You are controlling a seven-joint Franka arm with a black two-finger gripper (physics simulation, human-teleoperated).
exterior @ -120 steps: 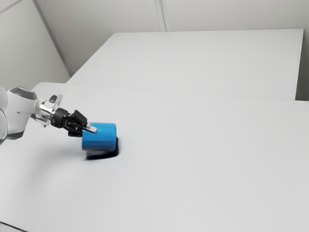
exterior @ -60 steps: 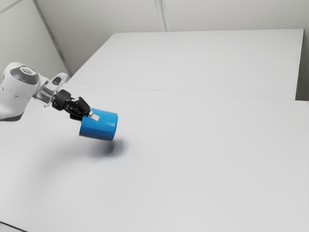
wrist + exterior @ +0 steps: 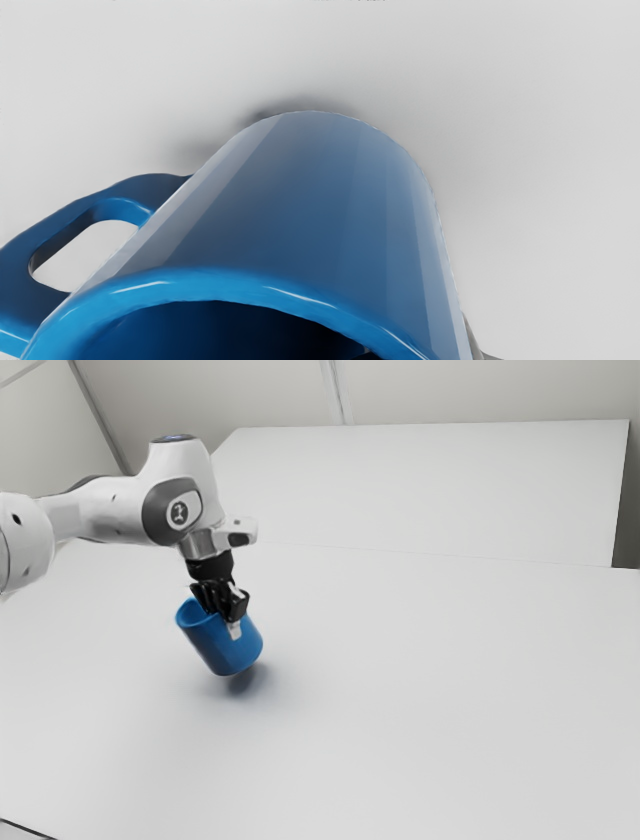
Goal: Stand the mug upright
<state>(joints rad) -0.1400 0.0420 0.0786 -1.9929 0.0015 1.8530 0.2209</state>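
Mug [image 3: 222, 645] is in the claw [image 3: 232, 622], tilted, held just over the worktop [image 3: 430, 710] at the exterior view's left of centre. Mouth points up and toward the exterior view's left, base down and toward its right. Shadow [image 3: 246, 681] sits close under the base; gap looks small. Not upright yet.

Claw state: clenched on the mug's wall by the rim [image 3: 215, 280], seemingly one finger inside, one outside. Handle [image 3: 140, 187] sticks out sideways, clear of the grip.

Handling, my guess: stiff, fairly light, glossy so maybe slippery; if ceramic, could chip on a hard landing. Wall near rim is a fair hold; handle would be a second choice. Off-centre grip, so body may swing or twist between the fingers.

Likely next: turn the hand until the base is level, lower gently, let go once it sits flat. Base edge touching first could tip it.

Room: wide bare worktop toward the exterior view's right and the near side. Far edge [image 3: 400, 553] well apart. Arm [image 3: 105, 510] comes in from the exterior view's left, so keep the tilt clear of it.
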